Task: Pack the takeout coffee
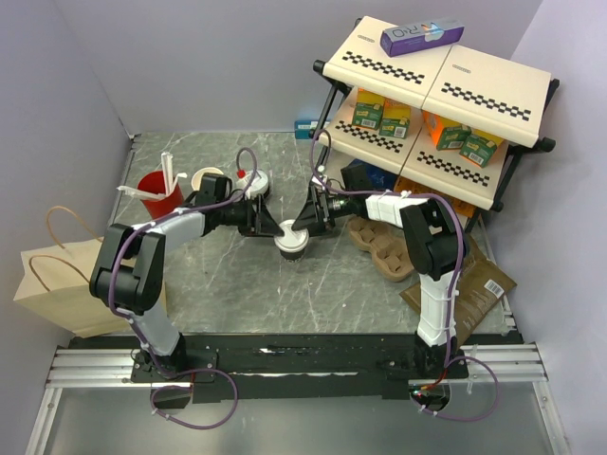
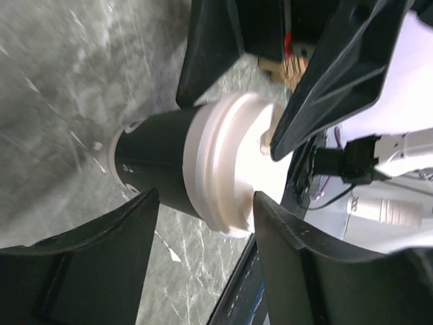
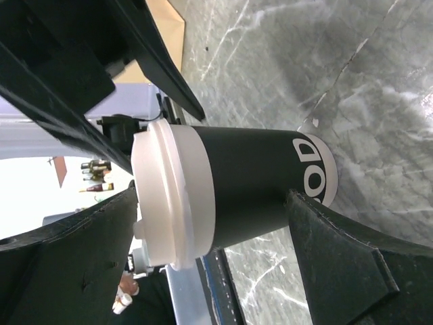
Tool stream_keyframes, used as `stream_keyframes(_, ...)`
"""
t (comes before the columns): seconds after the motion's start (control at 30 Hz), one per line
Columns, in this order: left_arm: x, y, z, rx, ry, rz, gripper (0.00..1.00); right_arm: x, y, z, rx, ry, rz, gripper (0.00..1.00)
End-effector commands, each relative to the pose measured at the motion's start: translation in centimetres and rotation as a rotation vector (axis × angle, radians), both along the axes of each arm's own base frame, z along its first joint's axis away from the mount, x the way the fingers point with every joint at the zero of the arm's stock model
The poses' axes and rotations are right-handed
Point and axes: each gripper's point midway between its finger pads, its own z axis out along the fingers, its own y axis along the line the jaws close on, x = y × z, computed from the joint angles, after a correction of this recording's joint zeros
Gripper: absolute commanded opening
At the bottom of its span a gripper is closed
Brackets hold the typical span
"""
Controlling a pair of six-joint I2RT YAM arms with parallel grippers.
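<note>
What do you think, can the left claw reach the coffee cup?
Probably yes. The left claw is open and right beside the takeout coffee, with nothing between them. The right claw crowds the cup from the other side, so they might bump.

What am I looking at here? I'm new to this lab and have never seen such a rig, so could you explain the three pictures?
These are two robot arms bolted to a marble-patterned table, each ending in a two-finger gripper. The wide picture looks down from above and behind them. The other two come from a camera on each wrist. The left gripper and the right gripper are both open, flanking a dark, white-lidded takeout coffee cup that stands upright on the table. Neither looks clamped on it. Around it sit a paper bag, a red cup with white sticks, a cardboard cup carrier and a shelf holding boxes.
</note>
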Motion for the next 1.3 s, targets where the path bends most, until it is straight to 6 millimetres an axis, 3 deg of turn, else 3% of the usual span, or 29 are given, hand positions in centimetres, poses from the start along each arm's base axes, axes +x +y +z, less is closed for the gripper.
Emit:
stream_keyframes(0.0, 1.9, -0.1, 2.7, -0.079, -0.044, 0.043, 0.62, 0.1, 0.2, 0.5, 0.001, -0.047, 0.021, 0.95)
stream_keyframes(0.43, 2.3, -0.8, 1.0, -0.136, 0.037, 0.039, 0.56, 0.2, 0.2, -0.2, -0.006, -0.036, 0.023, 0.93)
stream_keyframes(0.63, 1.8, 0.0, -2.1, -0.076, 0.105, 0.101, 0.50, 0.2, 0.3, -0.8, -0.010, -0.029, 0.026, 0.92)
stream_keyframes(0.83, 0.0, 0.9, -6.7, -0.009, 0.219, 0.176, 0.46, -0.1, 0.1, -2.2, -0.021, 0.016, 0.021, 0.89)
stream_keyframes(0.93, -0.1, 1.1, -7.9, 0.018, 0.262, 0.197, 0.44, -0.6, -0.3, -3.2, -0.023, 0.083, 0.001, 0.85)
stream_keyframes(1.17, -0.6, 1.6, -10.4, 0.098, 0.298, 0.215, 0.44, -1.1, -1.2, -4.7, -0.015, 0.062, -0.032, 0.83)
stream_keyframes(1.27, -0.7, 1.5, -10.3, 0.102, 0.285, 0.199, 0.43, -1.1, -1.6, -4.8, -0.003, 0.051, -0.050, 0.83)
